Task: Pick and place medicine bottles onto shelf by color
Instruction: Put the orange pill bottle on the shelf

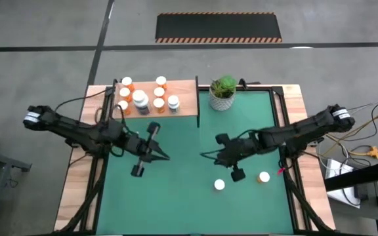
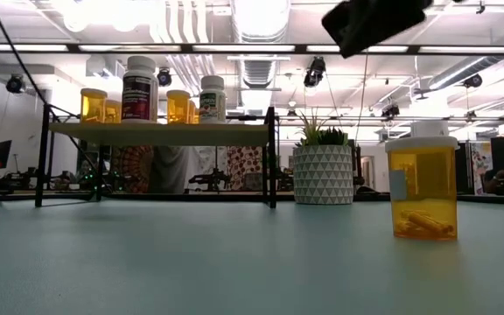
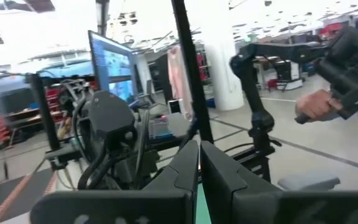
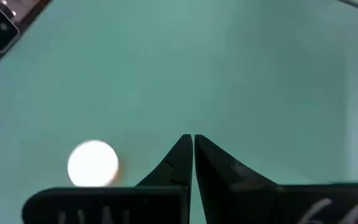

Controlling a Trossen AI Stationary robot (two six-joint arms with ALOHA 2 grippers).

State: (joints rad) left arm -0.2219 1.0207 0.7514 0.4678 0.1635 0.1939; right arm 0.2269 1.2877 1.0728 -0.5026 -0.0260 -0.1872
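The wooden shelf (image 1: 156,98) stands at the table's far left and carries several white-capped bottles (image 1: 140,99), mostly orange; they also show in the low view (image 2: 138,87). Two bottles stand upright on the green mat: a white-capped one (image 1: 220,185) and an orange one (image 1: 263,177), which stands on its base in the low view (image 2: 423,188). My right gripper (image 4: 192,155) is shut and empty, points down over the mat (image 1: 210,156), and hangs beside the white cap (image 4: 92,163). My left gripper (image 3: 199,168) is shut and empty, held level above the mat's left half (image 1: 165,156).
A green plant in a white pot (image 1: 223,92) stands at the far middle, right of the shelf. The shelf's black posts (image 2: 271,157) rise from the mat. A person's hand (image 3: 316,106) shows in the room beyond the table.
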